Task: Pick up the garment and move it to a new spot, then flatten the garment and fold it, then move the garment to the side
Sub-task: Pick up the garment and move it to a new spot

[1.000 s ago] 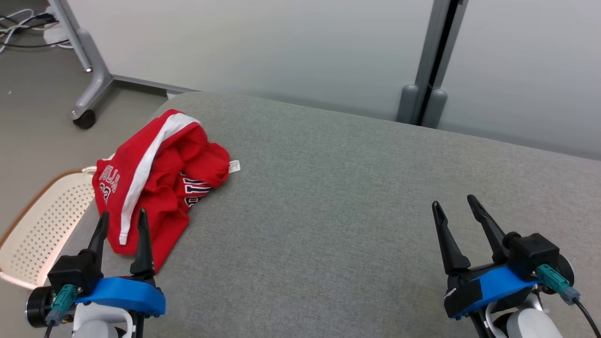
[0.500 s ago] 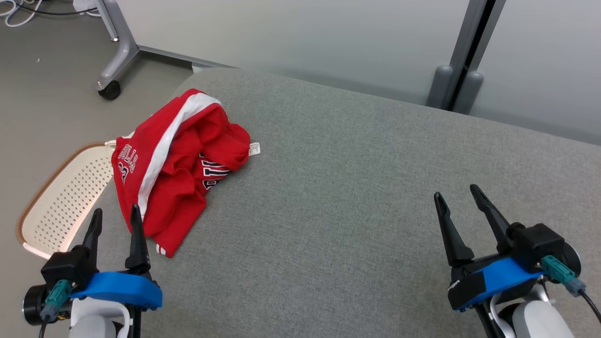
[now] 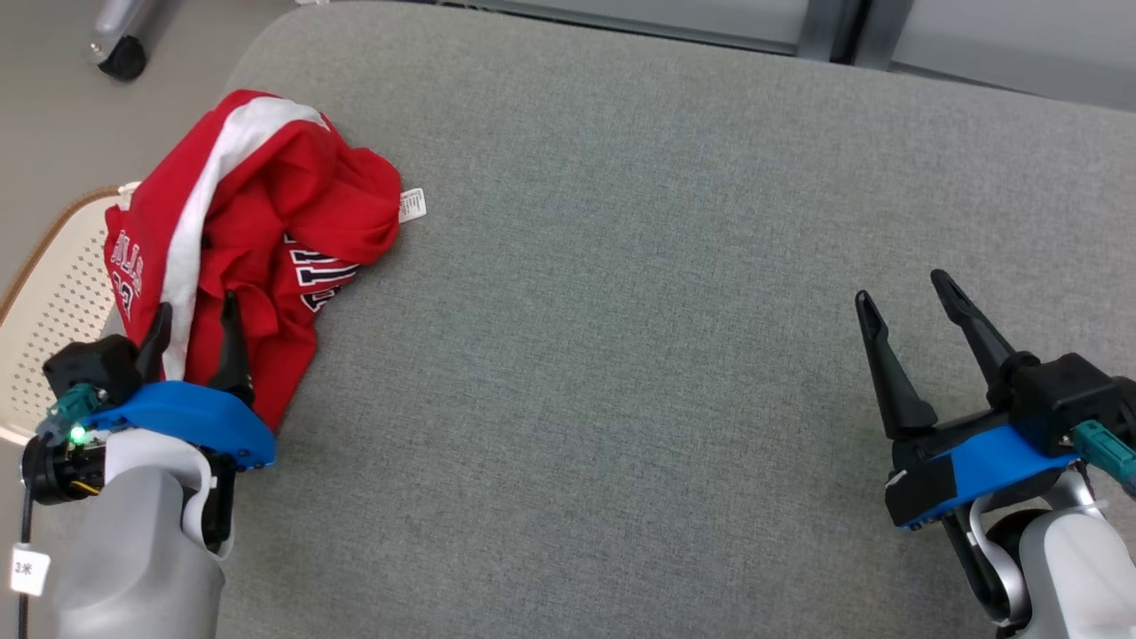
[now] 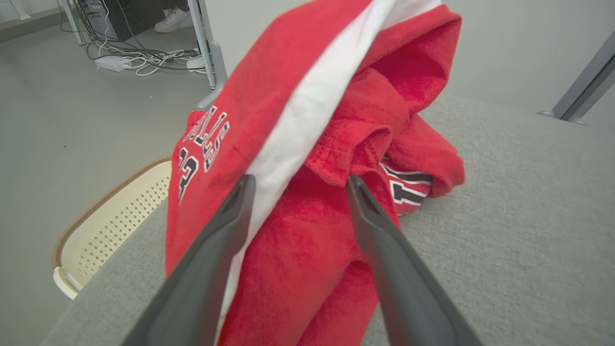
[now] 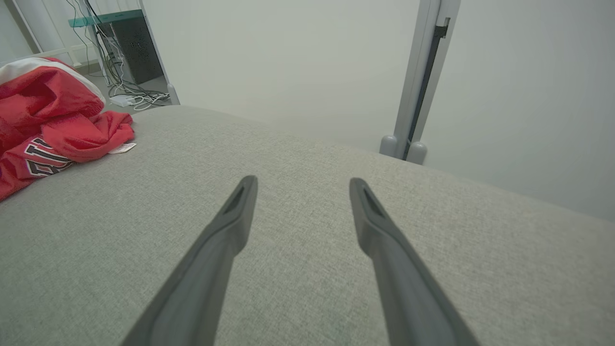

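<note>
Left pincer (image 3: 197,302), right pincer (image 3: 898,284) both spread; one garment (image 3: 266,186), one basket (image 3: 53,284)

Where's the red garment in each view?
Head view: garment upper left, at the grey cushion's left edge.
Left wrist view: garment centre, framed by the left gripper's fingers.
Right wrist view: garment far left.
Shared landmark: its black-and-white lettering.

Crumpled red jersey garment (image 3: 266,222), heaped loosely, with a broad white stripe (image 3: 257,120), black-and-white lettering (image 3: 315,271) partly lost in folds, and a small white label (image 3: 413,204). It lies at the far left corner of the grey cushion (image 3: 621,311), reaching its left edge.
</note>
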Motion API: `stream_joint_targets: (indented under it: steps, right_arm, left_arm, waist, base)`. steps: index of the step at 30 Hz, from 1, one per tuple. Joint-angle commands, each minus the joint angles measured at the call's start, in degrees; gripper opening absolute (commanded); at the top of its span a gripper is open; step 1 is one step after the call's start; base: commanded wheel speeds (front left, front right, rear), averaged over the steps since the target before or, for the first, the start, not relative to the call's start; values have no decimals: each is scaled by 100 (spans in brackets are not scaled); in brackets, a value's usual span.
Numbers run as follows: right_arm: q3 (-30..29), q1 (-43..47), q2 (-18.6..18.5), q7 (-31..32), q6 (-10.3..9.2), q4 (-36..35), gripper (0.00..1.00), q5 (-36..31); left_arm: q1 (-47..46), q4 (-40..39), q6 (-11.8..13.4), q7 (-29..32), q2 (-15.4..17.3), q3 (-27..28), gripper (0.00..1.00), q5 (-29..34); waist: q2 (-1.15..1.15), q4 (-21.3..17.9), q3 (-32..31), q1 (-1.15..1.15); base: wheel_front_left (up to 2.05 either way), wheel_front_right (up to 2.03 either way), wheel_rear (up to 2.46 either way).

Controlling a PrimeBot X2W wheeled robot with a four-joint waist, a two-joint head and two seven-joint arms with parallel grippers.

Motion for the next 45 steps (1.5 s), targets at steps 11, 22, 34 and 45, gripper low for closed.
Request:
stream_joint_targets:
  steps: [11,22,34,45]
  right_arm:
    - [-88,-180,-191,115,1,-228,100,8]
    - [-151,-47,-116,-23,1,-214,100,-11]
    - [-181,280,190,-319,1,-15,100,56]
    - [-300,529,373,-390,1,-143,100,22]
  left_arm:
    - [-930,1390,-7,20,325,-308,0,-677]
    - [-715,816,98,-101,653,-182,0,-693]
    - [884,-2003,365,-102,355,572,0,84]
    - [1538,-3803,230,86,-8,-143,0,414]
  waist:
    - [-1,-40,400,-1]
    - [-1,-96,90,-1]
    - [-1,-331,-936,-1]
    - [-1,-993,-1307,-1]
  base:
    - [0,0,0]
    - [0,0,0]
    - [0,0,0]
    - [0,0,0]
